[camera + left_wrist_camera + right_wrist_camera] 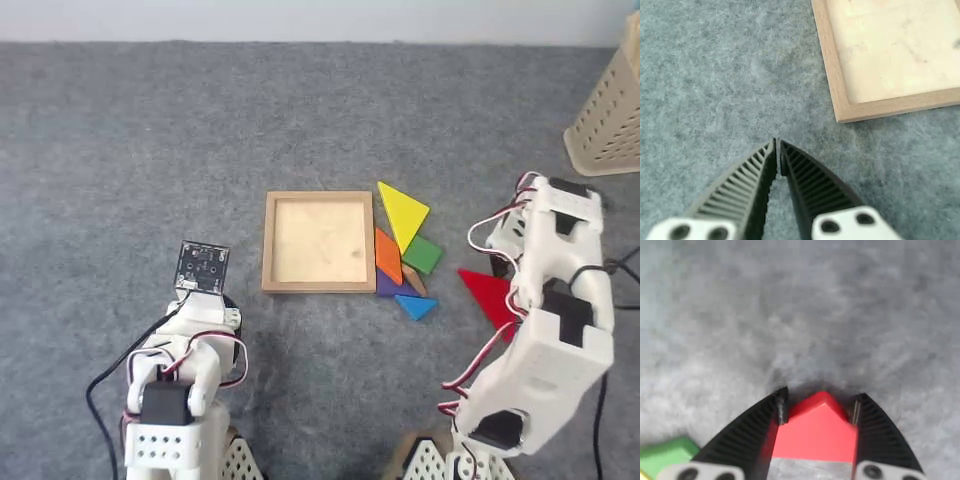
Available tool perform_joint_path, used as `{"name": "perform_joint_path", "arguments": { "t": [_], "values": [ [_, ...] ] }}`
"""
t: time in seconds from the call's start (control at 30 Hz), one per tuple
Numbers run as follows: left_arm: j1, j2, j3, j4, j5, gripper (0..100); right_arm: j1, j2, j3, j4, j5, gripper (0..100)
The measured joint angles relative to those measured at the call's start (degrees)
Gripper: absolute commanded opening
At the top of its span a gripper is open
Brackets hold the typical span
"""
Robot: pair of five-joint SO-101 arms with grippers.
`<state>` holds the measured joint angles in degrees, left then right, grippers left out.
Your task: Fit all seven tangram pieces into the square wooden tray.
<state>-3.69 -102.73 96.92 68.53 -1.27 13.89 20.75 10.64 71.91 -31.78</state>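
Tangram pieces lie in a cluster on the grey tabletop [120, 150], against the right side of the square wooden tray [268, 240], which holds none of them. The orange piece [387, 256] touches the tray's rim, with the yellow triangle [402, 212] above it and the green square [423, 254] just beside it. The purple piece [386, 285], the brown piece [412, 280] and the blue triangle [415, 305] sit packed together near the tray's lower right corner. The red triangle [490, 295] lies apart from the cluster, partly under my right arm. My right end effector [820, 397] grips that red triangle, one finger on either side of it. My left end effector [776, 146] is pinched narrow on nothing, tips nearly touching, over bare tabletop near a tray corner. A slatted basket [610, 110] stands at the far right edge.
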Motion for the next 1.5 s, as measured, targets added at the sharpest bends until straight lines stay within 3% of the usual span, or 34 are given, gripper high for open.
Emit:
{"name": "perform_joint_path", "arguments": {
  "t": [0.13, 0.37, 0.5, 0.77, 0.97, 1.5],
  "values": [
    [0.0, 0.0, 0.0, 0.0, 0.0, 1, -2.0, 0.0, -1.5, -0.5, 9.1, 19.7],
    [0.0, 0.0, 0.0, 0.0, 0.0, 1, -9.9, 0.0, -5.5, -0.9, 33.2, 19.5],
    [0.0, 0.0, 0.0, 0.0, 0.0, 1, -14.4, 0.0, -6.3, 1.4, 39.6, 19.5],
    [0.0, 0.0, 0.0, 0.0, 0.0, 1, -4.0, -4.7, -7.6, 4.5, 15.2, 19.9],
    [0.0, 0.0, 0.0, 0.0, 0.0, 1, -3.4, -5.4, -6.0, 4.7, 1.8, 19.9],
    [0.0, 0.0, 0.0, 0.0, 0.0, 1, -2.8, 4.4, -6.1, 3.7, 0.8, 19.8]
  ]
}}
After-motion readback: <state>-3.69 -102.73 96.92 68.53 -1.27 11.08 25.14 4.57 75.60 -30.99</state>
